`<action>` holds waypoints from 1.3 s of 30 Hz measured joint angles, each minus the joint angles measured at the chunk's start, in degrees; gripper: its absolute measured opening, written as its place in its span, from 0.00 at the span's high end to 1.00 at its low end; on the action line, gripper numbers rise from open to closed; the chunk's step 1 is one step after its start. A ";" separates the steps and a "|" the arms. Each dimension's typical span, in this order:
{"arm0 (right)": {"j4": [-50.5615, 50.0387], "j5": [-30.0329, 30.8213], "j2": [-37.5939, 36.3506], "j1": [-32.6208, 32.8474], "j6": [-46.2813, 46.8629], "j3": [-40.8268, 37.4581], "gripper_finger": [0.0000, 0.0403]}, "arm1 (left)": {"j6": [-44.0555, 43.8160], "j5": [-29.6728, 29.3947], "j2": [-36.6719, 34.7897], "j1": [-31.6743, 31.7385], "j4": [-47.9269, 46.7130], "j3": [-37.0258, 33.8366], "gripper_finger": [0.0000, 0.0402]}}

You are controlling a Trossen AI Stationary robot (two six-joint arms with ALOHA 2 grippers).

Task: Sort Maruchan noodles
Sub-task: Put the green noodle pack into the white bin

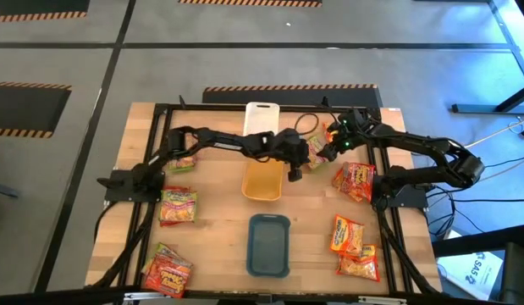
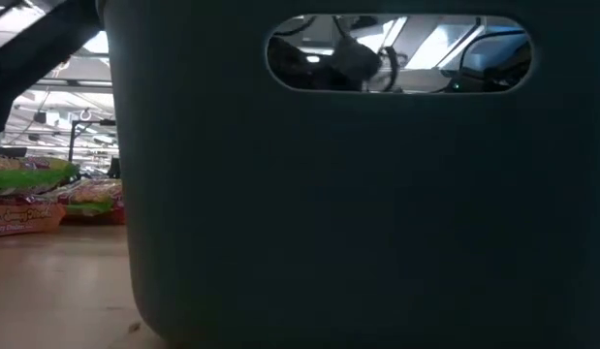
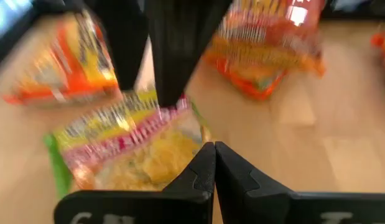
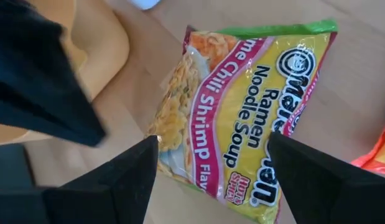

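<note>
A green-pink Maruchan packet [image 4: 242,118] lies flat on the wood just right of the orange tray [image 1: 262,181], also seen in the high view [image 1: 316,161] and the left wrist view [image 3: 127,149]. My right gripper [image 4: 211,146] is open above it, one finger on each side of its lower part. My left gripper [image 3: 211,155] is shut at the packet's corner, by the orange tray's right rim [image 1: 293,169]. Other packets lie scattered: red-orange ones on the right [image 1: 355,180], green-pink and red ones on the left [image 1: 178,206]. My left gripper's shut fingertips [image 3: 208,152] stand at the packet's corner; whether they touch it I cannot tell, as the view is blurred. My right gripper's fingers [image 4: 133,165] straddle the packet from above; I cannot tell whether they touch it.
A white tray [image 1: 262,114] stands beyond the orange one and a teal tray [image 1: 268,246] near the front edge; its wall [image 2: 358,213] fills the low view. Orange packets lie front right [image 1: 347,235], red ones front left [image 1: 167,273]. Cables lie near the far edge [image 1: 308,124].
</note>
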 joint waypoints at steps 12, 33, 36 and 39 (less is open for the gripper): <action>-2.60 4.42 -0.02 -0.07 0.23 0.00 0.29 | 0.02 -0.15 5.02 0.58 -5.62 4.43 1.00; 4.32 -2.76 9.67 -0.09 2.45 0.00 0.29 | 2.00 -0.40 5.07 0.52 -6.48 4.36 1.00; 7.35 -10.25 10.93 -0.05 2.48 0.02 0.29 | 2.47 -0.38 5.15 0.48 -6.47 4.34 1.00; 9.49 -15.19 11.04 -0.04 2.45 0.01 0.29 | 2.96 -0.43 5.15 0.50 -6.33 4.34 1.00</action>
